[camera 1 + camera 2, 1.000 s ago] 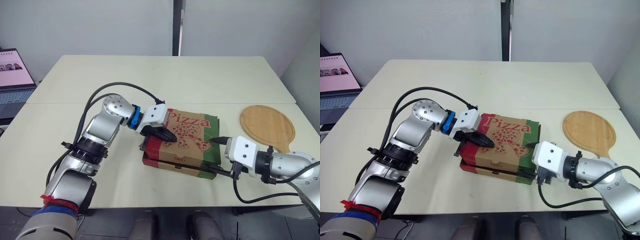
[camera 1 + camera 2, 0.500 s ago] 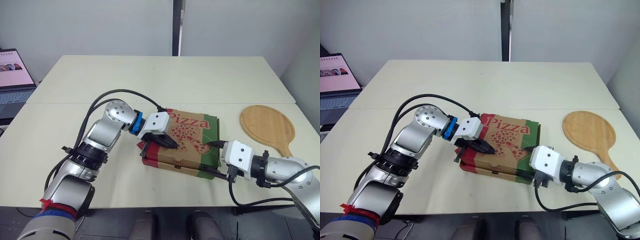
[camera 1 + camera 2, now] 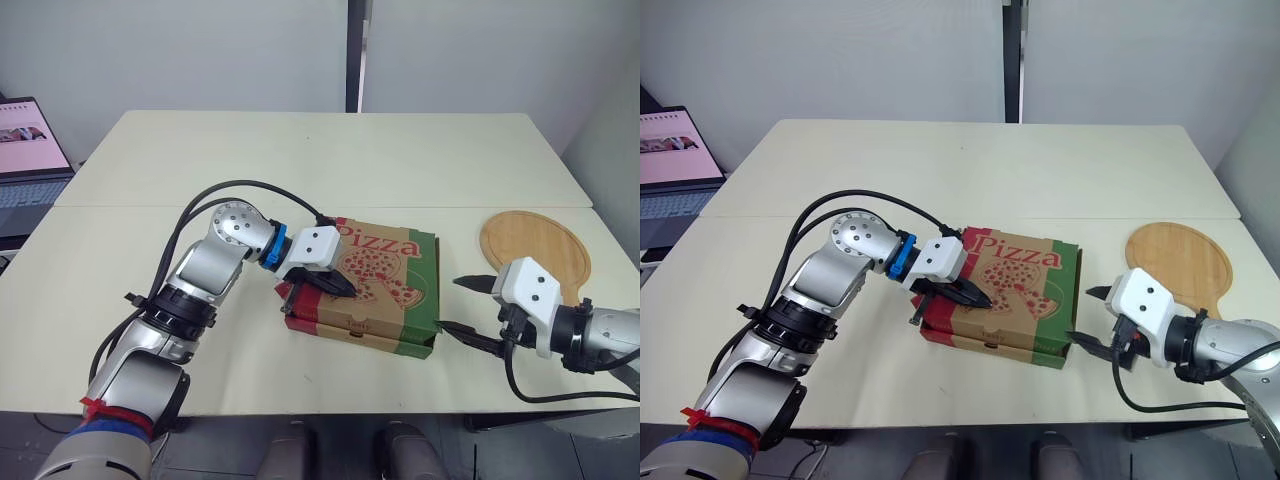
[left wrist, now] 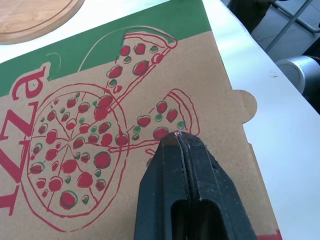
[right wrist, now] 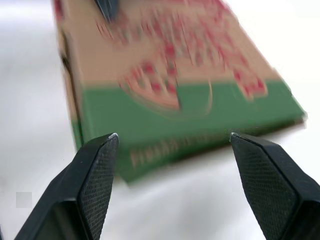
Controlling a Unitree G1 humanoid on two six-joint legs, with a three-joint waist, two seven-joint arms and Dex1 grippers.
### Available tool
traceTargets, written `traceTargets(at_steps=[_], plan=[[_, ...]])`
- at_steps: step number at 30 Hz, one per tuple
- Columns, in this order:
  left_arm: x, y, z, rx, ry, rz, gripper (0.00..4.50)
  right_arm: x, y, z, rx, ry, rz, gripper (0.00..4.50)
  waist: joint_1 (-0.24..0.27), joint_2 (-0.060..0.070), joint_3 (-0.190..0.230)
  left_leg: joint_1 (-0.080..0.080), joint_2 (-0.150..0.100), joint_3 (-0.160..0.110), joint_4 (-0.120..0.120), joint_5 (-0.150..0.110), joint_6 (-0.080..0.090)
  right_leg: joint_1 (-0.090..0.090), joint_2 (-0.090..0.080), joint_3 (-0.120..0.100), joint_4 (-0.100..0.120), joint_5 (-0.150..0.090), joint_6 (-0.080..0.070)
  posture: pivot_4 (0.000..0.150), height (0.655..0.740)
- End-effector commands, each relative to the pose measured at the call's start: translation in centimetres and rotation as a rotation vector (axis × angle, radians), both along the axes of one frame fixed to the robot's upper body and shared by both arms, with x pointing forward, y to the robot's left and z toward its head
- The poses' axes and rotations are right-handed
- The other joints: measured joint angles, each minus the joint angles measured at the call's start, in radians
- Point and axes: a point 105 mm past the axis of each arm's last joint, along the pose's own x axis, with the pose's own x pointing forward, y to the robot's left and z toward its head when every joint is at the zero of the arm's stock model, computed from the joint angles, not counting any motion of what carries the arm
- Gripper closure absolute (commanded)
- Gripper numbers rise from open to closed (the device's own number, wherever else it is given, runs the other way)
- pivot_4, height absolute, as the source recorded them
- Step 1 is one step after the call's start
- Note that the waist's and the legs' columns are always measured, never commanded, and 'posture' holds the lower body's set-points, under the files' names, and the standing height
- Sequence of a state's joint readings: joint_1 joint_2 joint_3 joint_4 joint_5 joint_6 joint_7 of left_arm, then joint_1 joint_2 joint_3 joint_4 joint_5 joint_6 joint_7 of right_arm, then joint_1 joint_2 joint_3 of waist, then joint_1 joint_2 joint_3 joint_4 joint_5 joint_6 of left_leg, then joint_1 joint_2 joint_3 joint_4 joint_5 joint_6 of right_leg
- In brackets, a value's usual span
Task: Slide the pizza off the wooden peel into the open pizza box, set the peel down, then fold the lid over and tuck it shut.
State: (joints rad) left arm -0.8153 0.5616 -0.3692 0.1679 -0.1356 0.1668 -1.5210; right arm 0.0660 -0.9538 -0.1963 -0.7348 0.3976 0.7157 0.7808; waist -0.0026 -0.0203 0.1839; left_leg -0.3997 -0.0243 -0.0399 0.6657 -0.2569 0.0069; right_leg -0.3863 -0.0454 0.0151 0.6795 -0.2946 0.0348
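Cream table (image 3: 300, 150): pizza box (image 3: 395, 275) lid down, brown-green, red pizza print.

Right gripper (image 3: 450, 304) (fingers apart) has withdrawn, seemingly clear of the pizza box (image 3: 385, 270).

Behind your left gripper (image 3: 340, 288) sat a white wrist block (image 3: 315, 243), a blue ring (image 3: 272, 246) and rounded silver arm segments (image 3: 215, 255), with a black cable (image 3: 240, 183) looping alongside. Your right gripper (image 3: 452, 305) had the same white block and silver casing, and both carried black tapered fingers (image 5: 97, 180).
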Motion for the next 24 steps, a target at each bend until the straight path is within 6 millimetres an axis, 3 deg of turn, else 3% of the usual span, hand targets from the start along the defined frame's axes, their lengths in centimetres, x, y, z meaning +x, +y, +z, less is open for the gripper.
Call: traceTargets(at_steps=[1, 7, 10, 24], plan=[[0.1, 0.3, -0.8, 0.046, 0.007, 0.011, 4.5, 0.6, -0.4, -0.6, -0.077, -0.066, 0.004, 1.3, -0.002, 0.0, 0.0, 0.0, 0.0, 0.0, 0.0, 0.0, 0.0, 0.0, 0.0, 0.0, 0.0, 0.0, 0.0, 0.15, 0.74], [0.3, 0.3, -0.7, 0.041, 0.004, 0.019, 4.5, 1.0, 0.9, -2.8, -0.051, -0.064, 0.027, 3.39, -0.002, 0.0, 0.0, 0.0, 0.0, 0.0, 0.0, 0.0, 0.0, 0.0, 0.0, 0.0, 0.0, 0.0, 0.0, 0.15, 0.74], [0.4, 0.3, -0.4, 0.025, 0.007, 0.032, 4.5, 1.3, 1.5, -2.6, -0.025, -0.09, 0.036, 4.46, -0.002, 0.0, 0.0, 0.0, 0.0, 0.0, 0.0, 0.0, 0.0, 0.0, 0.0, 0.0, 0.0, 0.0, 0.0, 0.15, 0.74], [1.0, 0.3, 0.6, -0.012, 0.012, 0.066, 4.5, -0.8, 2.6, -1.6, 0.093, -0.014, 0.131, 4.46, -0.002, 0.0, 0.0, 0.0, 0.0, 0.0, 0.0, 0.0, 0.0, 0.0, 0.004, 0.0, 0.0, 0.0, 0.0, 0.15, 0.74]])
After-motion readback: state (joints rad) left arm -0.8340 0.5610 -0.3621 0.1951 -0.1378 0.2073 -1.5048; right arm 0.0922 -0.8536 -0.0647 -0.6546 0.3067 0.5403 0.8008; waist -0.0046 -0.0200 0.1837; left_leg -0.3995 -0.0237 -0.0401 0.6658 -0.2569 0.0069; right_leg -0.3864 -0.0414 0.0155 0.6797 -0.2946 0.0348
